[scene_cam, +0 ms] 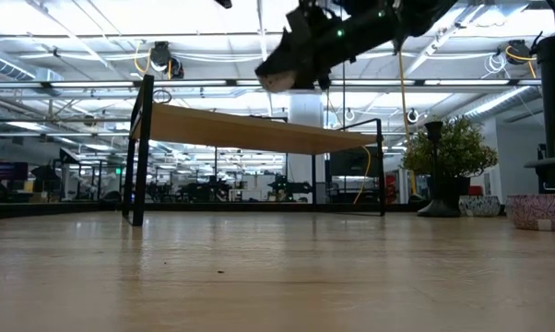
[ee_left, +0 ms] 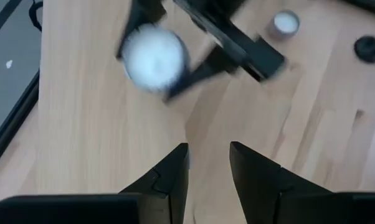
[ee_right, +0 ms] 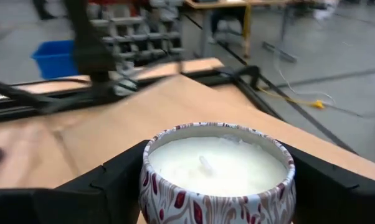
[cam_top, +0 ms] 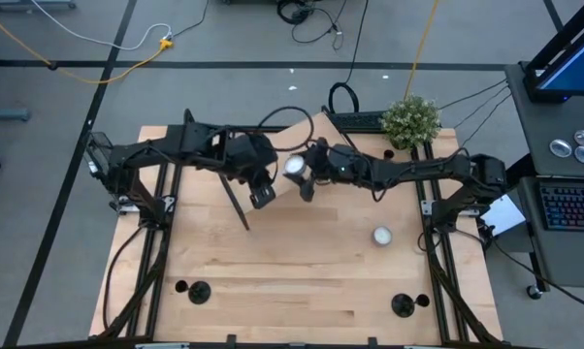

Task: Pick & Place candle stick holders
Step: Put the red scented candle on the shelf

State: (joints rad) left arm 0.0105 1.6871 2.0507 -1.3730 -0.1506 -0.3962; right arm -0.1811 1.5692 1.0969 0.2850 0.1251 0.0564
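Two black candle stick holders stand on their disc bases near the table's front edge. One of them also shows in the left wrist view. Above the middle of the table my right gripper is shut on a patterned candle tin filled with white wax. My left gripper hangs just left of it, open, with nothing between its fingers. A second small candle sits on the table toward the right. My right gripper pinches the candle tin's round side wall between its two fingers, one on each side. The fingers come nearly level from the table's right. The tin sits upright, wax up, lifted well clear of the table.
A small raised wooden shelf on thin black legs stands at the table's far middle, below and behind both grippers. A potted plant stands at the far right corner. Bare tabletop lies between the two holders.
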